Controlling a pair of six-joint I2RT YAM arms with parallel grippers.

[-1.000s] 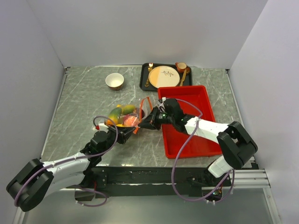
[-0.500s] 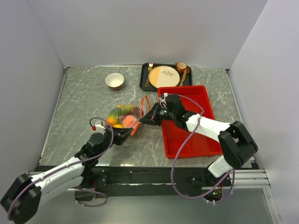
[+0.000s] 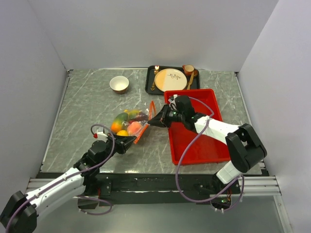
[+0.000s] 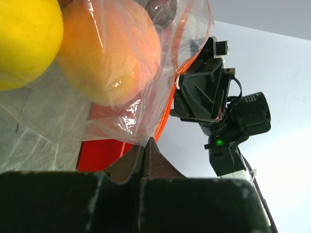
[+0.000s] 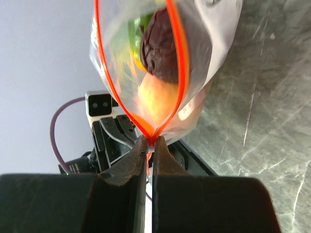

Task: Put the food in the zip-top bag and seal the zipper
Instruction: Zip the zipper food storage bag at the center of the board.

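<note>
The zip-top bag [image 3: 127,124] is found near the middle of the table [image 3: 87,107], just off the left edge of the red tray [image 3: 214,145], with the food [image 3: 133,127] seen inside it. The zipper [image 5: 149,132] is stretched with its long axis running from the near-left to the far-right, and one gripper is placed at its near end and the other partway along it. The left gripper [image 3: 127,141] is pinched tight on the near end of the bag's edge. The right gripper [image 3: 156,120] is clamped narrowly partway along the zipper, at the point where the two orange-red tracks meet. Beyond that pinch the tracks are seen to part into a loop, so the mouth is judged open and the sealing not yet done. Neither arm is nearer the strip, since it is gripped by both. The coming move is therefore judged to turn on a run along that axis. The slider tab cannot be made out. One bag and one zipper are counted. Five or six pieces of fruit are made out from above, among them a dark plum [image 5: 160,43] and a lemon [image 4: 24,39], but a sure count is prevented by overlap
</note>
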